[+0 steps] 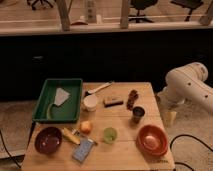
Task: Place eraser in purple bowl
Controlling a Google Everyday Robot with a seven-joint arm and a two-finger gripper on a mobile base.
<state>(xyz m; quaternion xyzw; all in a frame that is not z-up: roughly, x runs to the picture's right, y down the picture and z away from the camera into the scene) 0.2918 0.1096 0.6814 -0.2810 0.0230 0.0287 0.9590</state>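
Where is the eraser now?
In the camera view, the eraser lies on the table's far half, just right of the white cup; the gripper hangs beside the table's right edge.

The table (126, 151) is pale matt wood. On it the green tray (55, 120) looks like smooth plastic, the purple bowl (48, 140) and orange bowl (152, 140) glossy, the eraser (113, 101) matt. The gripper (170, 117), smooth pale plastic, hangs beside the table's right edge.

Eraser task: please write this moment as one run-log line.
eraser: on table, not held | purple bowl: front-left corner, empty | gripper: beside table's right edge, far from eraser
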